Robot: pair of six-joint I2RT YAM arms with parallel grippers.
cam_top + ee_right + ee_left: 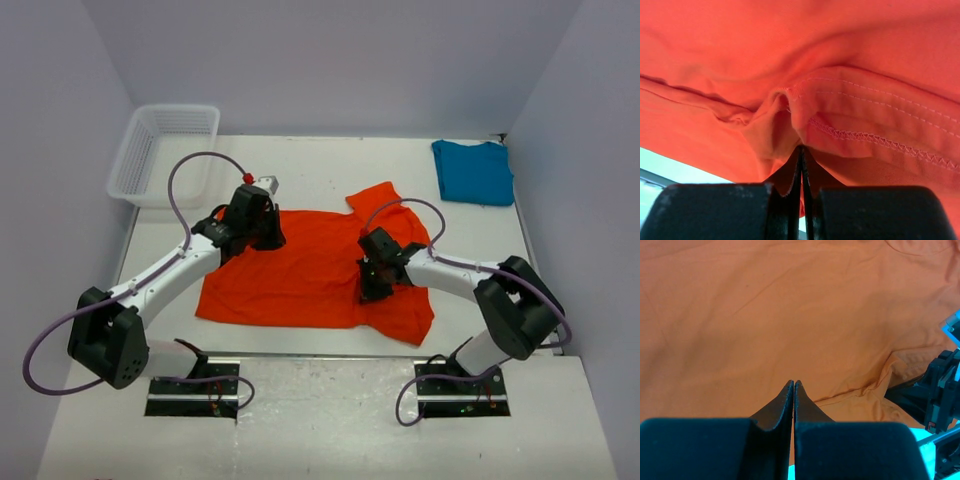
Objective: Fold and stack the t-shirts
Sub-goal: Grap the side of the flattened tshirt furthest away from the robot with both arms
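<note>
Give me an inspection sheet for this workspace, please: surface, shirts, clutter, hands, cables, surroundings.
Surface: white tabletop, flat.
Job's things: bright orange-red cloth t-shirt spread mid-table; teal-blue cloth t-shirt looks folded, far right corner.
Clutter: white plastic mesh basket, far left.
Hands: left hand shut over the orange shirt, grip unclear; right hand shut on its hem.
Cables: purple cables loop along both arms.
Surroundings: pale walls on three sides.

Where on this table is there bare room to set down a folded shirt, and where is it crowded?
Free: the far strip of table between the basket and the blue shirt, and the near strip between the orange shirt and the arm bases. Crowded: the middle, where the left gripper and right gripper sit on it.
</note>
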